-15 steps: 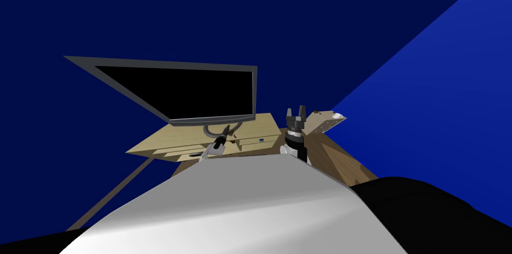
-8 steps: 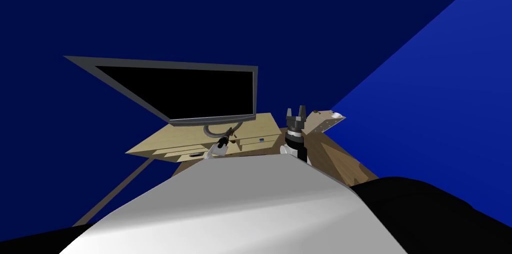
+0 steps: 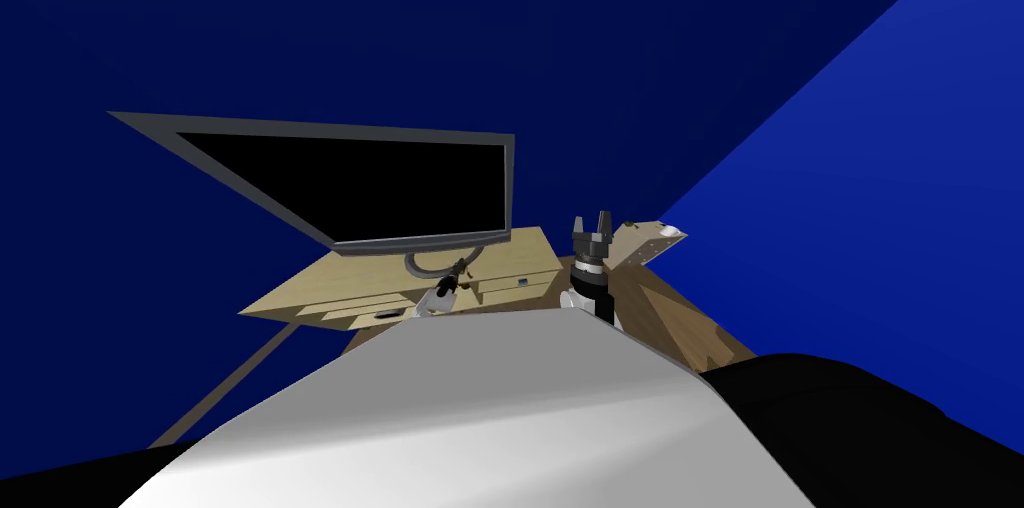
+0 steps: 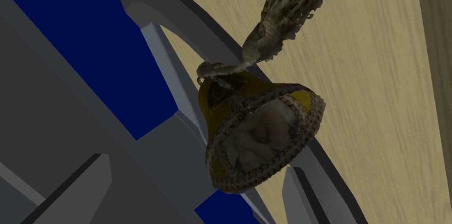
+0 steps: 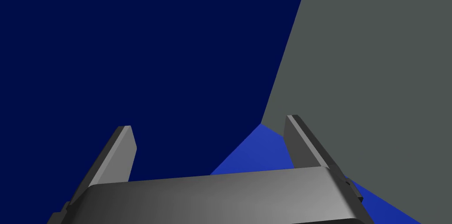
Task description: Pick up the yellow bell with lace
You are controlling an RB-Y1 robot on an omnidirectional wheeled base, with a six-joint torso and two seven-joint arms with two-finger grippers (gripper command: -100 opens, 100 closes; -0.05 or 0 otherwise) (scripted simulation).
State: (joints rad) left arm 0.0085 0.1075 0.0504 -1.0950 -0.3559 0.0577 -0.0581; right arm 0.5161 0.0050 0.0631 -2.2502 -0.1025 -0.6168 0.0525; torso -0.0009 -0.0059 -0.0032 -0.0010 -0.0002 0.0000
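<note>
Both arms forward, jaws apart
The left gripper (image 3: 461,266) reaches low and forward with its 2 jaws spread; the right gripper (image 3: 591,221) points upright, its 2 jaws also parted.

Obstacles, centre of the head frame: a black-screened monitor (image 3: 380,187) overhanging the pale wooden desk top (image 3: 510,250), and its curved grey stand (image 4: 176,9) arching close behind the yellow lace-covered bell (image 4: 260,133), whose tassel (image 4: 291,9) trails over the wood beyond. Free room: bare desk top on the bell's side away from the stand, and open dark blue space above and left of the raised right gripper (image 3: 592,230) at centre right. A tan wooden board (image 3: 650,240) stands just right of that gripper.
</note>
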